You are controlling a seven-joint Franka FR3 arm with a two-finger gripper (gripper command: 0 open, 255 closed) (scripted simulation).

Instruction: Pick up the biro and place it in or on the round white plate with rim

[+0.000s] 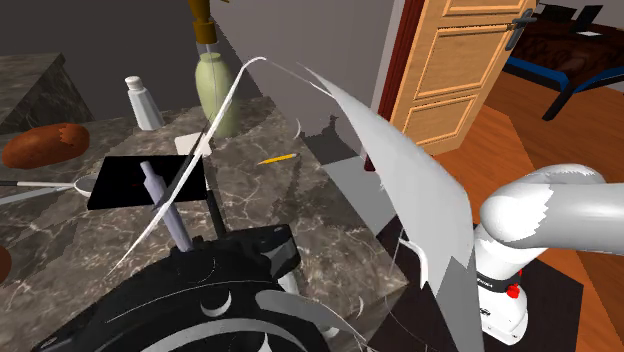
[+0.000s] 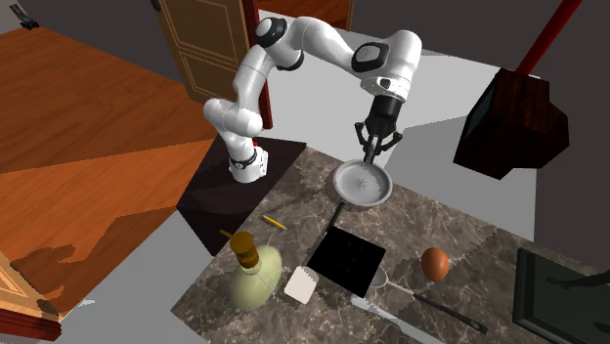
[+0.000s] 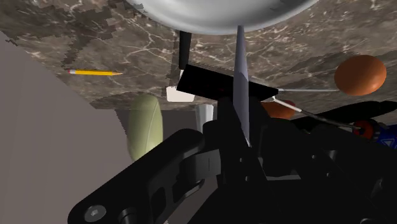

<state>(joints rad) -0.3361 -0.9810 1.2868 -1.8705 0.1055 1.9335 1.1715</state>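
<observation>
My black gripper (image 2: 373,147) hangs just above the round white rimmed plate (image 2: 362,184), shut on a slim grey-blue biro (image 3: 240,73). The biro sticks out past the fingertips toward the plate's rim (image 3: 216,14). In the shoulder view the biro (image 1: 163,203) rises tilted out of the gripper (image 1: 192,246), whose black body takes up the lower foreground. The plate lies on the dark marble counter (image 2: 459,244) close to the arm's stand.
A yellow pencil (image 2: 274,223) lies near the counter edge. A black square mat (image 2: 346,260), a small white block (image 2: 301,283), a green bottle (image 2: 256,279), a brown egg-shaped object (image 2: 435,263) and a long-handled utensil (image 2: 430,305) lie further along the counter. A wooden door (image 1: 460,70) stands behind.
</observation>
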